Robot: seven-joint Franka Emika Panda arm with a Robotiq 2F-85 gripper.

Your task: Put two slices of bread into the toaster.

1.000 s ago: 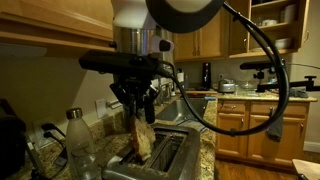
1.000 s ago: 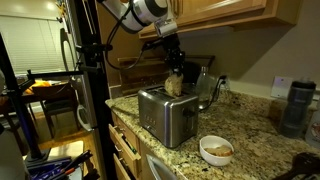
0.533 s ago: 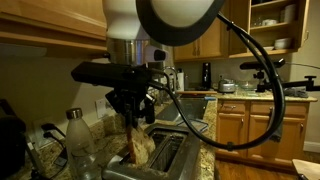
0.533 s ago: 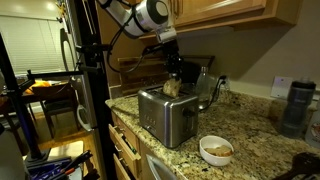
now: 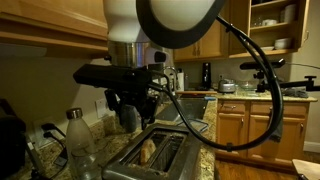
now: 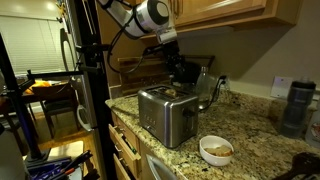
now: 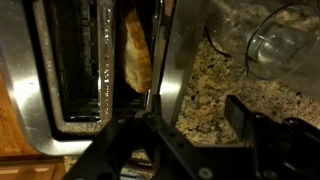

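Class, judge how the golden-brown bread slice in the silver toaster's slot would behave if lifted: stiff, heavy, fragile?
Probably fairly stiff: the golden-brown bread slice stands unbent in the brushed-silver toaster. Likely light, being thin. Its rough surface suggests crumbling if pinched hard.

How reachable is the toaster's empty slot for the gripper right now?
Probably yes. The gripper hangs just above the toaster, and in the wrist view nothing covers the empty slot beside the bread slice sitting in the other slot.
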